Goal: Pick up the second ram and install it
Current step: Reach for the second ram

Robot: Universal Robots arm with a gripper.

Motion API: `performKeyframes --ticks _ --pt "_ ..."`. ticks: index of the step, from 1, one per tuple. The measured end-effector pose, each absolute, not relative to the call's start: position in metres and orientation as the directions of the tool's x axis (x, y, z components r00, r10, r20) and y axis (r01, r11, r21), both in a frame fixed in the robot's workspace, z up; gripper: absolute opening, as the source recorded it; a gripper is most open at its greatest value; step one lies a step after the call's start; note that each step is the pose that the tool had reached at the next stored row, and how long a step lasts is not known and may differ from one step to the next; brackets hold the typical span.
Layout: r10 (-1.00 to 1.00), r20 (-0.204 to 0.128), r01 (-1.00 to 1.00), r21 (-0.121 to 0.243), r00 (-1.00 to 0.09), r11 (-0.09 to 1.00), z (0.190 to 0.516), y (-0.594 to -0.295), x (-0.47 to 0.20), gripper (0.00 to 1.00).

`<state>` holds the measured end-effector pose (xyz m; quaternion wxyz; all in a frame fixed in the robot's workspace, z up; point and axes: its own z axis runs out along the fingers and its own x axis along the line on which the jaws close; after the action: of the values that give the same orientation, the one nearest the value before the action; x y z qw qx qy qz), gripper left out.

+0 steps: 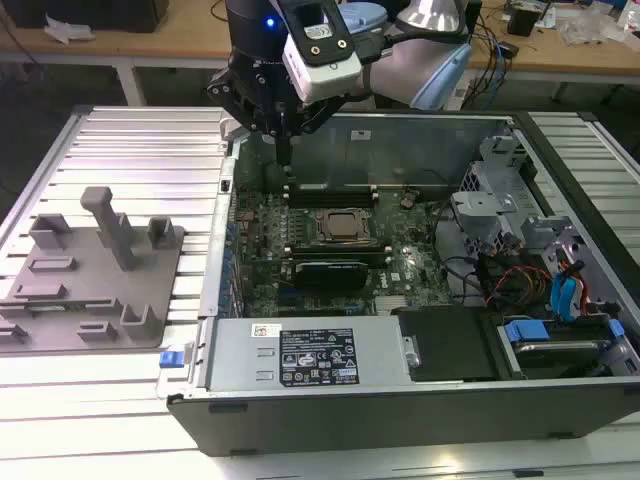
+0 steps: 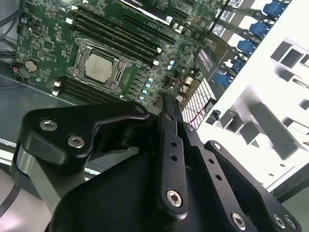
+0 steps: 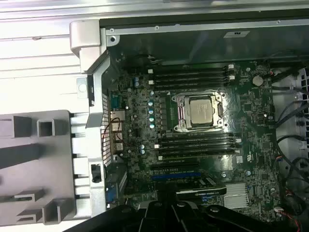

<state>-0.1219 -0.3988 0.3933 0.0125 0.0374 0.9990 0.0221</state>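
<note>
Zero load: gripper (image 1: 285,156) clenched empty above slots (image 1: 360,187) beside CPU (image 1: 345,225); shut fingers probably suit pressing, not grasping.

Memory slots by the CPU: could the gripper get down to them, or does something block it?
Probably yes. The case is open on top, the slots lie bare with nothing over them, and the gripper hangs above, close to one end of them.

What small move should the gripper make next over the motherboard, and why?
Probably a slight straight descent: the shut gripper hangs above the end of the memory slots at the exterior view's left, beyond the CPU socket, apparently not touching.
</note>
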Motion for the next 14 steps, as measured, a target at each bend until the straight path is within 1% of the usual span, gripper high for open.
performKeyframes --ticks 7,14 --pt "0.075 -0.023 0.074 0.045 -0.997 0.996 0.393 -0.399 -0.124 0.08" --pt "0.075 -0.023 0.074 0.045 -0.997 0.996 0.393 -0.399 -0.15 0.08"
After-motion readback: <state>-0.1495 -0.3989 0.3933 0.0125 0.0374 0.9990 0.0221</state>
